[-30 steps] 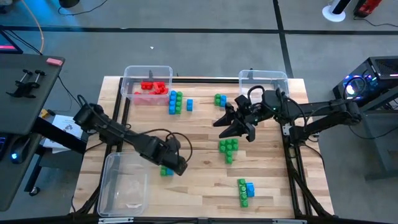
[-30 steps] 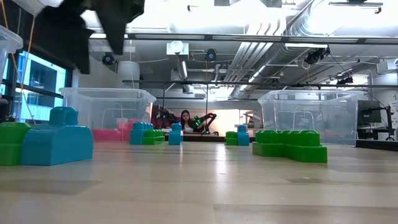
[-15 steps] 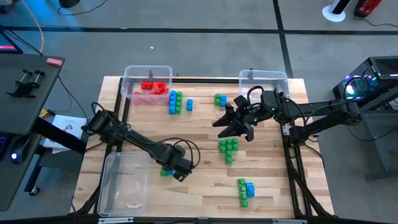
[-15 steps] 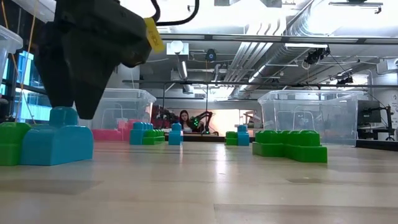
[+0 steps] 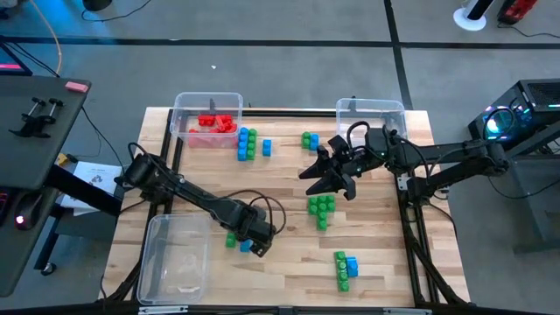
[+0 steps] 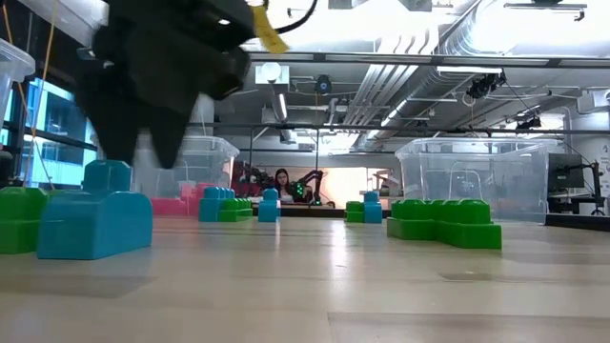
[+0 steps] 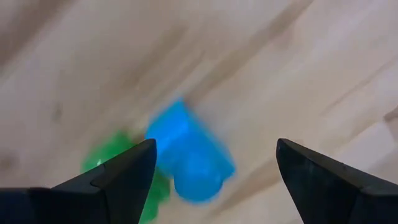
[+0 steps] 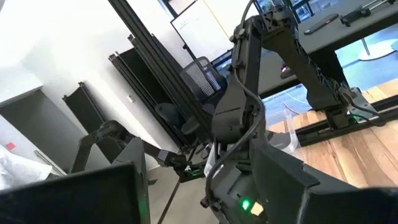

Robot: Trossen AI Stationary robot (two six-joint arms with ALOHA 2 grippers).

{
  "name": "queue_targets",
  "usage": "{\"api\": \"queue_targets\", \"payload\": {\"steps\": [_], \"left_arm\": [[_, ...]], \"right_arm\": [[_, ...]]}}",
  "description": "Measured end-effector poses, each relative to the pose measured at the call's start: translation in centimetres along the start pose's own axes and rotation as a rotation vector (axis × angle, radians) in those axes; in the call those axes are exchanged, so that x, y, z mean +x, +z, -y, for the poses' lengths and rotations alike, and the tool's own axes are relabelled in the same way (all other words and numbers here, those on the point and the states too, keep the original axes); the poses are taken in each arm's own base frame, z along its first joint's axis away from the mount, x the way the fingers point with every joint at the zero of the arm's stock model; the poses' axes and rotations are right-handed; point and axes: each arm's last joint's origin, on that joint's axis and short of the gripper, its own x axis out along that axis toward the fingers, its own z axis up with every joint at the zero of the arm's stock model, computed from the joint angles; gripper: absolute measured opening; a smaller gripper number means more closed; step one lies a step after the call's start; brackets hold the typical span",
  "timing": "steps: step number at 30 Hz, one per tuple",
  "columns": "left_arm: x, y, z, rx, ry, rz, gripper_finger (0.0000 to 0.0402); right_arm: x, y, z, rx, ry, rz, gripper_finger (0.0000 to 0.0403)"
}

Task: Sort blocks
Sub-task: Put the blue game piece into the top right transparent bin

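Hovering left gripper, fingers apart, above blue block; no legible writing.

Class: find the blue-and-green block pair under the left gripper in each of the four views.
High: block pair at lower centre-left, partly under the left gripper.
Low: far left, blue in front.
Left wrist: centre, between the fingers.
Right wrist: not in it.
Shared landmark: left gripper.

Glossy plastic blocks, clear plastic bins, smooth pale wood table
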Motion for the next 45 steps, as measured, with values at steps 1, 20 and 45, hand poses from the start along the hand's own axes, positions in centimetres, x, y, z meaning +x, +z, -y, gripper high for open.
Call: {"api": "queue_targets", "payload": {"steps": [1,20,45], "left_arm": [[0.0,0.2,0.1,0.035,-0.011,0.022,0.0316],[0.1,-2.1,0.7,-0.165,0.058,0.005,0.0316],[4.4,-1.4,1.5,-0.133,0.077,-0.054,0.0213]], "right_arm": [[0.0,0.0,0.0,-0.005,-0.001,-0.003,0.0167],[-0.1,-0.7,0.6,0.015,-0.053,-0.075,0.0167],[-0.1,-1.2,0.8,0.001,-0.079,-0.119,0.0167]]}}
